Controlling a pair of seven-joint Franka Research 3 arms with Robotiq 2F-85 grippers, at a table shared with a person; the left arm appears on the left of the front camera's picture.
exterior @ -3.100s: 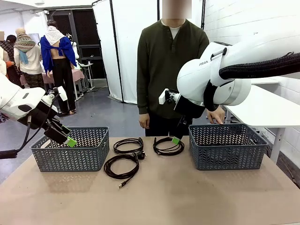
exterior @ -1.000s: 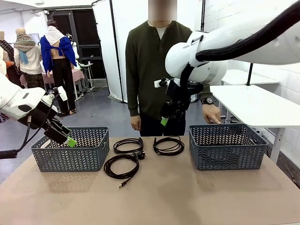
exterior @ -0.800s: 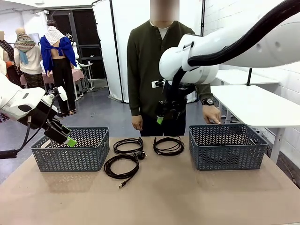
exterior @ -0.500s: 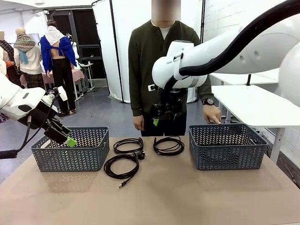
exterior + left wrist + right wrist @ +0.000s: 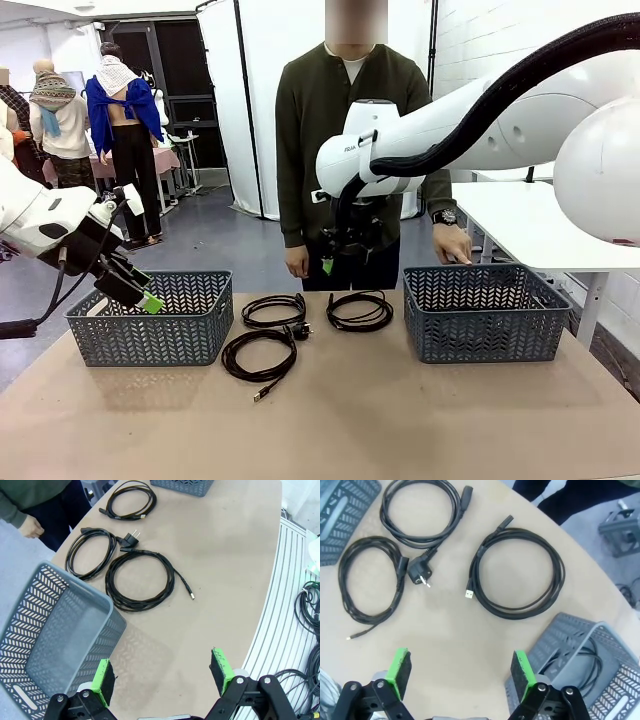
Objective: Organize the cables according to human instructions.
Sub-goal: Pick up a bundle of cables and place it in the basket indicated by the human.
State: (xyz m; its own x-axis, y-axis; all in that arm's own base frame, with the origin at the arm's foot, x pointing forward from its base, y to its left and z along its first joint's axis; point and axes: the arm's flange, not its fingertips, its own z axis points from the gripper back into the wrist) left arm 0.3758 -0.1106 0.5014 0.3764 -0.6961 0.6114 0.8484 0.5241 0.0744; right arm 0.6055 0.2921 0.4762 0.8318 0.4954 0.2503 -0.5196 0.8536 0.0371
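Three black cables lie coiled on the table between two baskets: a power cord (image 5: 273, 310) (image 5: 420, 510) with a wall plug, a coil (image 5: 360, 311) (image 5: 517, 572) to its right, and a nearer coil (image 5: 260, 355) (image 5: 370, 582) (image 5: 140, 580). Another cable (image 5: 572, 656) lies inside the right basket (image 5: 485, 312) (image 5: 600, 690). My right gripper (image 5: 330, 262) (image 5: 461, 672) hangs open and empty high above the cables. Beside the left basket (image 5: 150, 318) (image 5: 55, 635), my left gripper (image 5: 135, 290) (image 5: 162, 677) is open and holds nothing.
A person stands at the far side of the table with one hand (image 5: 458, 245) resting at the right basket's far rim. The table's front half (image 5: 380, 420) is bare. A ribbed rail with loose wiring (image 5: 300, 630) runs along the table's near edge.
My right arm has swung left, away from the right basket, to above the cables. The left arm, the cables and the person's hand have stayed put.
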